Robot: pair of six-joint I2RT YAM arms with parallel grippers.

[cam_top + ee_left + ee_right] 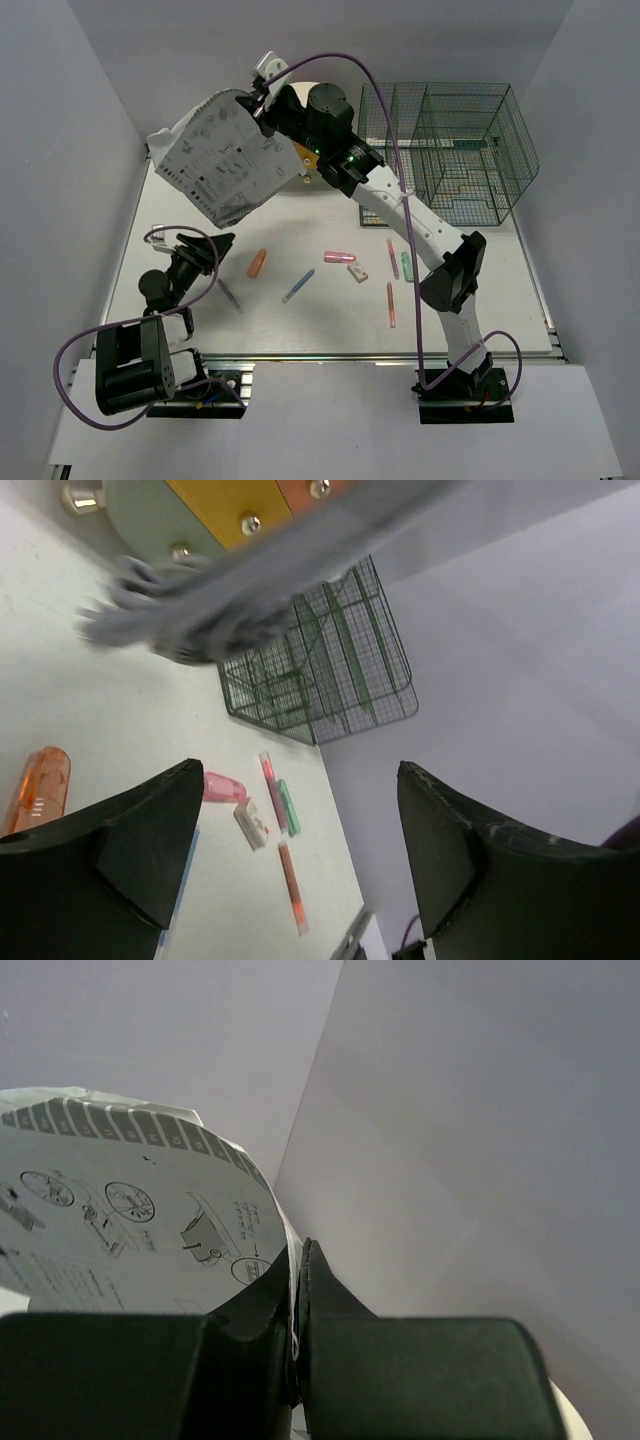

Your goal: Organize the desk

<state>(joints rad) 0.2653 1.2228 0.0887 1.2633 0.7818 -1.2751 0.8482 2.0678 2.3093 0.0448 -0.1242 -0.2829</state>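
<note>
1. White tabletop (pixel 330 330), with a metal rail (pixel 340 358) along its near edge.
2. Far right: green wire mesh organizer (pixel 450 150). Left of it stands a rounded drawer box (pixel 215 500), largely hidden.
3. Middle, left to right: grey pen (pixel 230 295), orange highlighter (pixel 257 263), blue pen (pixel 298 286), pink highlighter (pixel 339 257), small white block (pixel 358 272).
4. Further right: pink pen (pixel 392 257) and green marker (pixel 406 265) side by side, with an orange pen (pixel 391 304) nearer.

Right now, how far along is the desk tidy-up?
Early. Done: nothing visibly sorted. In hand: right pincer shut on the printed sheet, raised above the desk; left pincer open, empty. Left: orange highlighter, blue pen, pink marker, eraser, green marker, orange pen lie loose, outside the wire organizer.
</note>
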